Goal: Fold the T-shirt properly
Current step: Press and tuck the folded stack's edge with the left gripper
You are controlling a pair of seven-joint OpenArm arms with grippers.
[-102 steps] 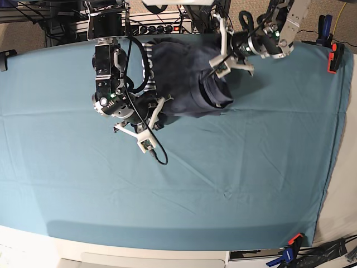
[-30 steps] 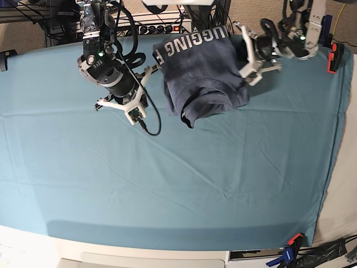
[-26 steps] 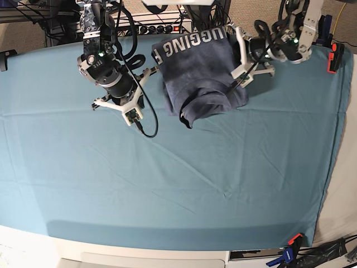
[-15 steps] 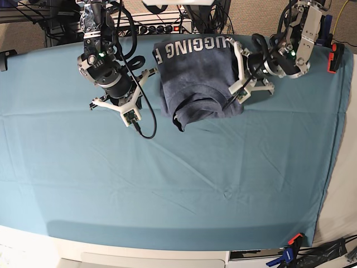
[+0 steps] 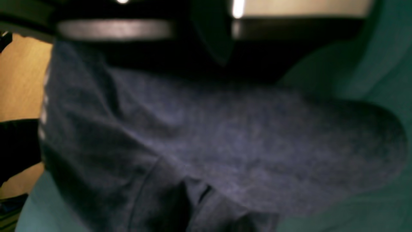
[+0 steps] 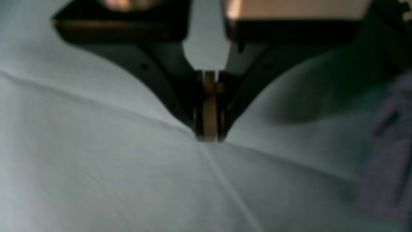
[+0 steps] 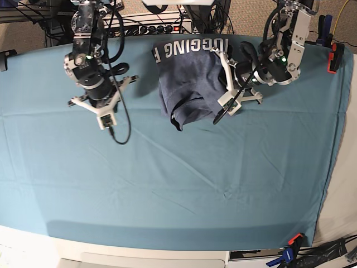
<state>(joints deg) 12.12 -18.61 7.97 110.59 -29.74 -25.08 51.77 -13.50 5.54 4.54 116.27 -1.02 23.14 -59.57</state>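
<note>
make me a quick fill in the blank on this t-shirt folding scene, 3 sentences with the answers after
1. The T-shirt lies bunched at the far edge of a table cloth coloured ____.
2. The lettering on the T-shirt is coloured ____.
3. The right gripper has its jaws ____ with nothing between them, over bare cloth and clear of the T-shirt.

Missing words: teal; white; shut

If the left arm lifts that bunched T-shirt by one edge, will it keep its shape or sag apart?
Probably sag: the T-shirt lies in soft rounded folds with one corner drooping forward, so it looks limp. It likely drags rather than slides, since the table cloth under it already shows wrinkles. Thin knit fabric suggests it is light for its spread.
</note>
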